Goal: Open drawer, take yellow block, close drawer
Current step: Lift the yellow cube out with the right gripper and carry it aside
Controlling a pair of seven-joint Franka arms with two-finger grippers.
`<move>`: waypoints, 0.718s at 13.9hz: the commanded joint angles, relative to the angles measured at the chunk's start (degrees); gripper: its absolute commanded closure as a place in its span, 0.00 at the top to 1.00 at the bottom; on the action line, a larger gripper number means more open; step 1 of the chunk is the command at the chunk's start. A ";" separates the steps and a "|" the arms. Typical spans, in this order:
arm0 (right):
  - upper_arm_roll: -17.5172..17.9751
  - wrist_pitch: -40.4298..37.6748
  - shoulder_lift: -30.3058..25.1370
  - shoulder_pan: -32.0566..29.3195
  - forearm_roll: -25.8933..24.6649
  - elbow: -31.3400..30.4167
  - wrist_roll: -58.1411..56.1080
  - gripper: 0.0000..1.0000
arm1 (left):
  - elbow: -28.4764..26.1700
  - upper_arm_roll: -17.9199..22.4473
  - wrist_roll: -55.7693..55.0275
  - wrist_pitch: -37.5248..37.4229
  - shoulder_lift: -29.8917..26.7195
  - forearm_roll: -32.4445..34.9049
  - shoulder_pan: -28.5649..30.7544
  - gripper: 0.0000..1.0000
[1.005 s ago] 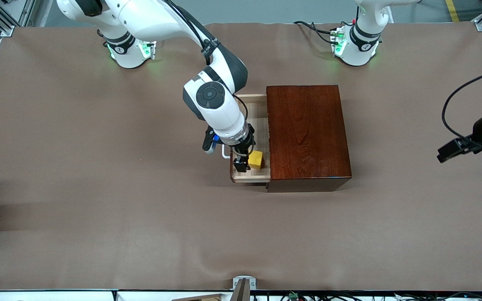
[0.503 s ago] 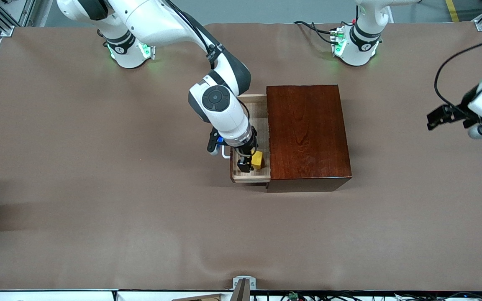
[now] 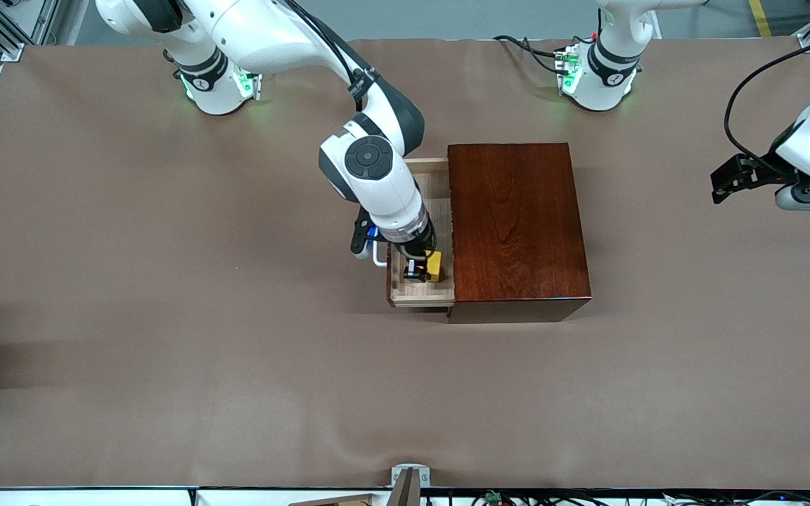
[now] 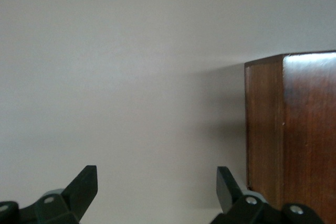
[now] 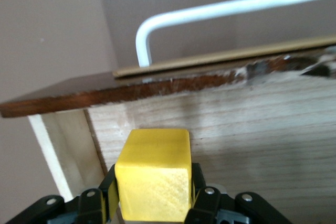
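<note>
The drawer (image 3: 405, 294) stands pulled out of the mahogany box (image 3: 517, 225) toward the right arm's end of the table. Its white handle (image 3: 377, 256) shows beside the right wrist. My right gripper (image 3: 425, 270) reaches down into the tray and is shut on the yellow block (image 3: 435, 266). In the right wrist view the yellow block (image 5: 153, 177) sits between the fingers (image 5: 197, 187), facing the drawer's dark front (image 5: 131, 90) and handle (image 5: 210, 11). My left gripper (image 3: 723, 186) is open and empty in the air, over the table at the left arm's end.
The left wrist view shows the open left gripper (image 4: 156, 184) facing bare table, with a corner of the box (image 4: 294, 140) to one side. Brown table cover lies all round the box. A metal bracket (image 3: 408, 478) sits at the table's near edge.
My right gripper moved over the yellow block in the drawer and shut on it. My left arm swung up and away along the left arm's end of the table.
</note>
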 commanded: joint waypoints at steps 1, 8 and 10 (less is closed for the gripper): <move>0.40 -8.54 -4.43 -1.65 -0.03 2.74 0.60 0.17 | 4.90 -0.26 0.34 -2.80 2.56 -1.36 -2.13 1.00; -0.21 -32.80 -16.12 -9.82 2.52 2.05 -36.16 0.01 | 13.50 -0.52 0.17 -8.51 6.33 -1.36 -3.28 1.00; -0.57 -36.17 -20.85 -13.76 1.82 -2.84 -49.87 0.00 | 14.66 -0.52 0.34 -9.84 6.96 -1.44 -3.20 1.00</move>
